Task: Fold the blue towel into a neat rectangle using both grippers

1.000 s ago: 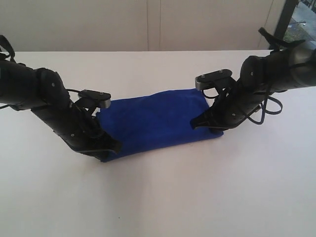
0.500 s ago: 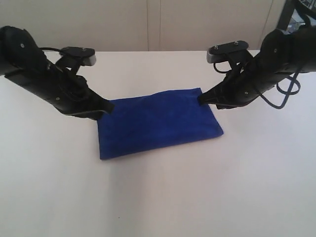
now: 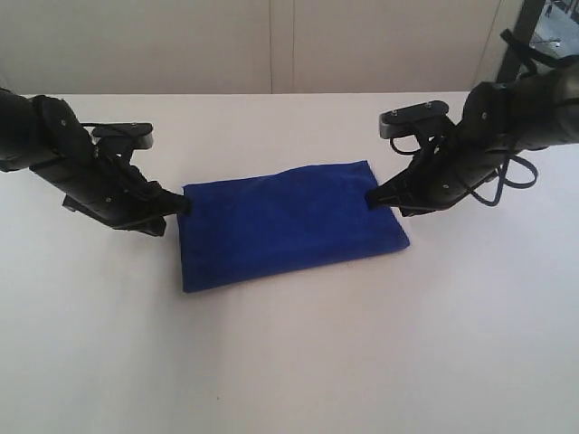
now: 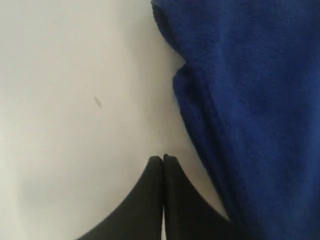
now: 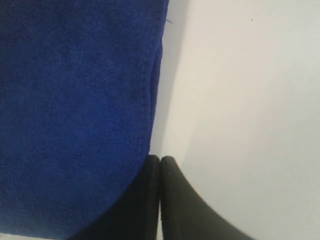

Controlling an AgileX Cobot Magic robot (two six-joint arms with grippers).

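The blue towel lies folded flat as a rectangle in the middle of the white table. My left gripper is at the towel's far left corner, shut with nothing between its tips; in the left wrist view the gripper sits over bare table just beside the towel's layered edge. My right gripper is at the towel's right edge, shut and empty; in the right wrist view the gripper meets the hemmed edge of the towel.
A pale wall runs behind the table's far edge. A small dark speck marks the table near the front. Cables loop off the right arm.
Both arms swung back from the towel's front corners to its far side, then sank towards the table. The towel now lies folded in half. Both grippers stayed shut.
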